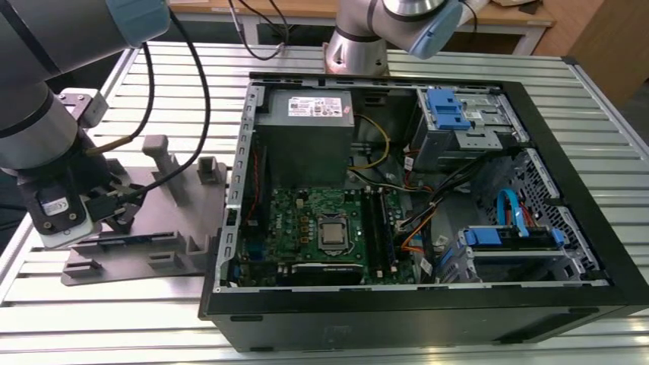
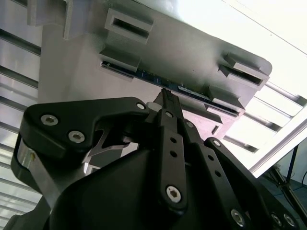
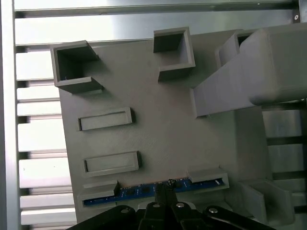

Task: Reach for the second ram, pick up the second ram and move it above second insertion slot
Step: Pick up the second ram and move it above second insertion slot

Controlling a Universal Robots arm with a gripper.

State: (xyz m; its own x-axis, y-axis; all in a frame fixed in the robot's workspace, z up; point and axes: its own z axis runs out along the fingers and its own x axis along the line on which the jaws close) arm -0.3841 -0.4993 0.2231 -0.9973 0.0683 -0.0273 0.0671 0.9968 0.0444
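The hand [image 1: 109, 204] is down over the grey fixture [image 1: 172, 220] on the bench [image 1: 102, 319], at the exterior view's left, well apart from the open computer case [image 1: 406, 323]. In both wrist views its tip [image 3: 165, 188] [image 2: 165, 94] is at the upper edge of the ram [image 3: 127, 193] [image 2: 144, 75], near the middle; the hand is shut. The ram stands on its long edge between two fixture [image 3: 158, 120] holders.
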